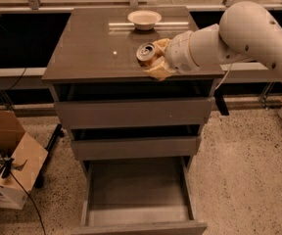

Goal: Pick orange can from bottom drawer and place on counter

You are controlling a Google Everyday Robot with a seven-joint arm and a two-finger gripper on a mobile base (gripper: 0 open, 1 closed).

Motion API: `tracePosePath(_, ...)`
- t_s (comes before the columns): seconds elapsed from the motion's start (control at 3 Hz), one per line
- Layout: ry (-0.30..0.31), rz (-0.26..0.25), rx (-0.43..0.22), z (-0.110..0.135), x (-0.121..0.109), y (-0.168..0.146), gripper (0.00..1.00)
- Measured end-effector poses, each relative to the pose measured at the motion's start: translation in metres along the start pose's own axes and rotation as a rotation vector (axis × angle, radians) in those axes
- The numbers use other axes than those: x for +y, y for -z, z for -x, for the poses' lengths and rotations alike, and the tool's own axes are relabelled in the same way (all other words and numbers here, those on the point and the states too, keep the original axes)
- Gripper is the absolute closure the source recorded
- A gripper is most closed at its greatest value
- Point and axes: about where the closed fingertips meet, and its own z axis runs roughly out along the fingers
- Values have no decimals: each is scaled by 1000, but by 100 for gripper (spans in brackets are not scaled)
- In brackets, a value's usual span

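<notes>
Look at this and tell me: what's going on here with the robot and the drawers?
The robot's gripper is closed around the orange can, holding it tilted at the front right part of the counter. Whether the can touches the counter cannot be told. The bottom drawer stands pulled open with nothing visible inside. A white bowl sits at the back of the counter.

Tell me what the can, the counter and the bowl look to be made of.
Can, held in the gripper near the counter's front edge: metal, likely aluminium, with a shiny silver top. Counter: glossy grey-brown slab, maybe laminate; it reflects bright streaks of light. Bowl: matte off-white, paper or ceramic, unclear.
</notes>
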Motion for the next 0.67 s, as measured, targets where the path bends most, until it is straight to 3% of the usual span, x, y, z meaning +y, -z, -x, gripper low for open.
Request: tracePosePath(0.67,-173,0,-115,-12,-38,-37,100)
